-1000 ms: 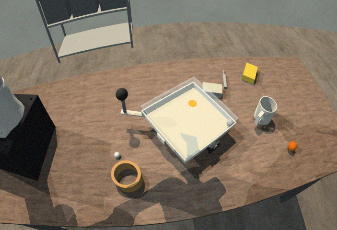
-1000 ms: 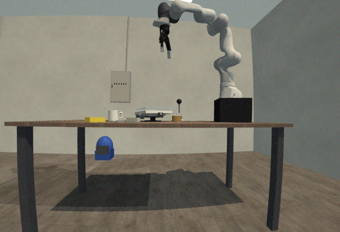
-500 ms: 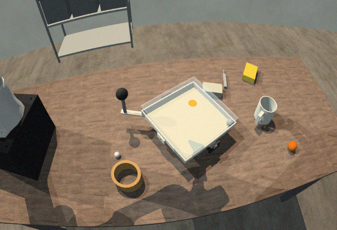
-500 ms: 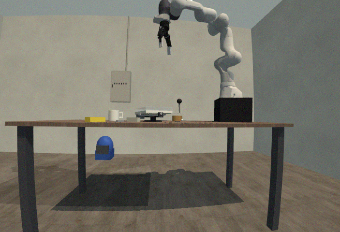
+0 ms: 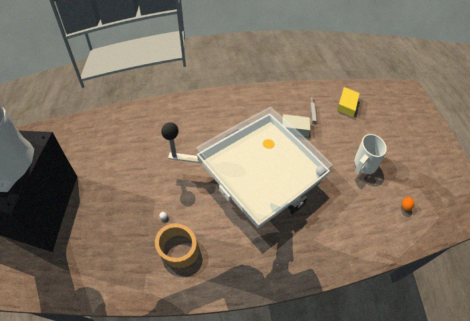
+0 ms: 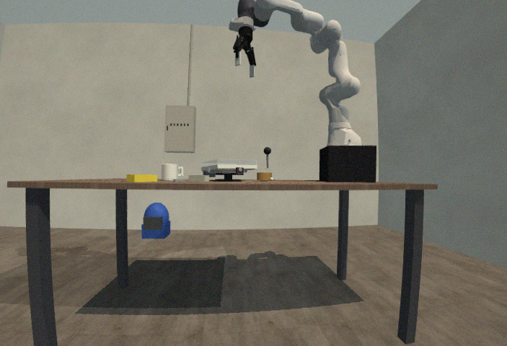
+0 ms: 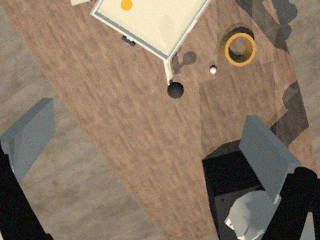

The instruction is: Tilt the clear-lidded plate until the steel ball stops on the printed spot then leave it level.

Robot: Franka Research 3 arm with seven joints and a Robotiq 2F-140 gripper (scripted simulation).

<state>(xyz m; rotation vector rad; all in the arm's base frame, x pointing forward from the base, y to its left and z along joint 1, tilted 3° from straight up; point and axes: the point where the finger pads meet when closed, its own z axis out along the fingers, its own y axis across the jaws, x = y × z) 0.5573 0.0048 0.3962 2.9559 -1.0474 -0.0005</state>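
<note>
One wooden surface (image 5: 102,113) on dark legs stands in a room with pale walls and a plank floor; a grey shelf unit (image 5: 67,41) stands on the floor beyond it, a wall cabinet (image 6: 179,128) hangs behind, and a blue helmet-like object (image 6: 155,220) lies on the floor underneath. One clear-lidded plate (image 5: 243,178) sits near the middle of the surface, with one black-knobbed lever (image 5: 170,131) on an arm at its 9 o'clock side. One steel ball (image 5: 320,170) lies in the plate's 3 o'clock corner, well apart from the one orange printed spot (image 5: 268,144) toward 12 o'clock. Around the plate lie one yellow block (image 5: 348,101), one white mug (image 5: 370,154), one orange ball (image 5: 407,203), one small white ball (image 5: 162,215), one tan ring (image 5: 161,245), one pale flat block (image 5: 296,122) just beside the plate's 1 o'clock corner, and one thin grey stick (image 5: 313,110). One gripper (image 6: 244,65) hangs high above the surface, its fingers spread wide and grasping nothing.
</note>
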